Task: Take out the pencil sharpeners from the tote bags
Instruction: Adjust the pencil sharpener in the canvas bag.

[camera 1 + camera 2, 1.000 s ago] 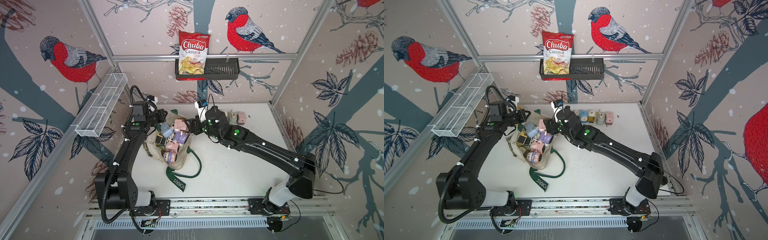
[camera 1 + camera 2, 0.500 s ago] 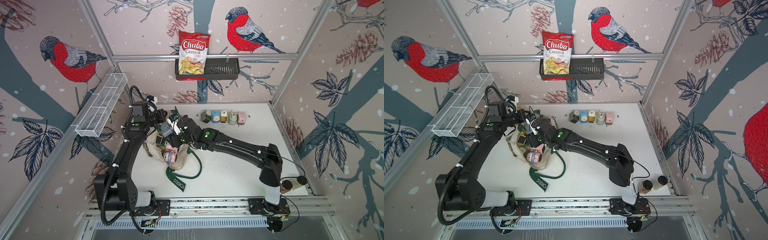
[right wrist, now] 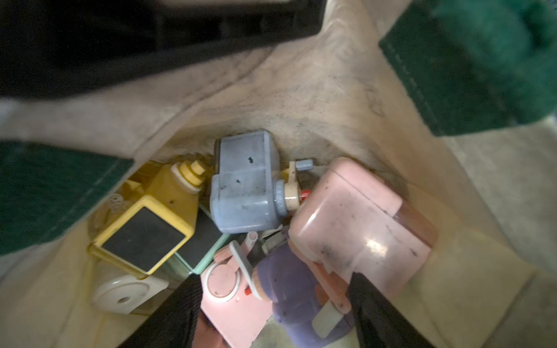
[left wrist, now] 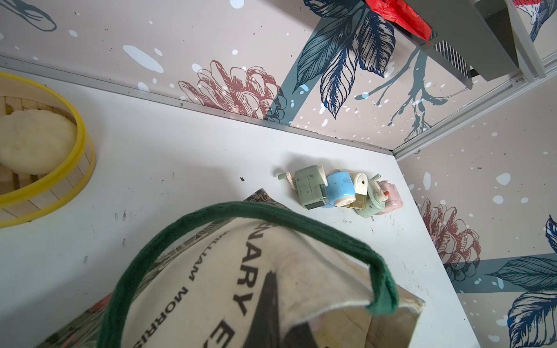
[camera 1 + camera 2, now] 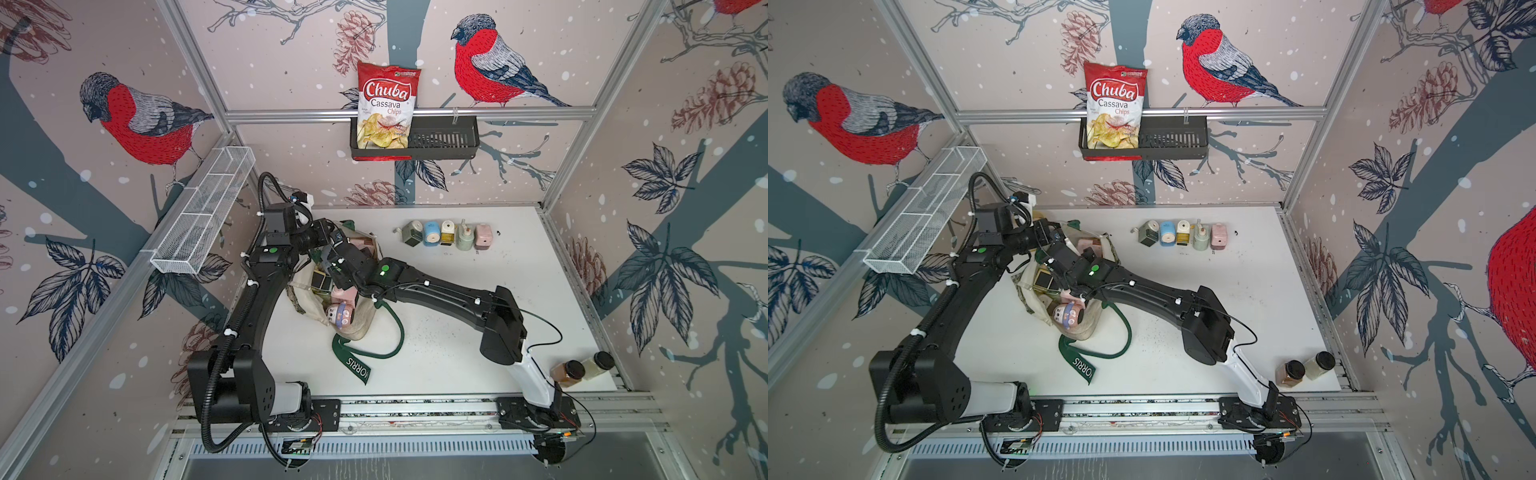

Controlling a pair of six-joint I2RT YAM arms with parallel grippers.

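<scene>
i've got the right hand (image 3: 274, 280) down inside the tote bag (image 4: 316, 265), its fingers (image 3: 180, 313) spread wide to either side of a lilac sharpener (image 3: 289, 295) and a flat pink sharpener (image 3: 229, 289). nothing is clamped that i can see. the left hand (image 5: 323, 232) is clenched on the tote bag's cream rim just under the green strap (image 4: 241, 208), holding the mouth up for me.

the tote bag lies slumped on the bench (image 5: 457, 332) on the left arm's side, with plenty of pencil sharpeners (image 3: 206, 254) in it. a grey-blue sharpener (image 3: 244, 186) sits deep against the canvas, a yellow sharpener (image 3: 156, 223) is beside it, and a big pink sharpener (image 3: 361, 223) is pressed close to one finger. a row of five sharpeners (image 5: 448, 235) stands out on the bench near the back wall, well apart from the bag.

my read on handling: these are hard, light plastic boxes, smooth enough to skid out of a loose pinch. the cranks look thin, so i wouldn't pull on one. i'd close across the flat sides of a body, and the lilac sharpener sits best between the fingers. they look tangled, so a lift may drag a neighbour along. the canvas is soft and would likely fold in without the left hand's hold.
</scene>
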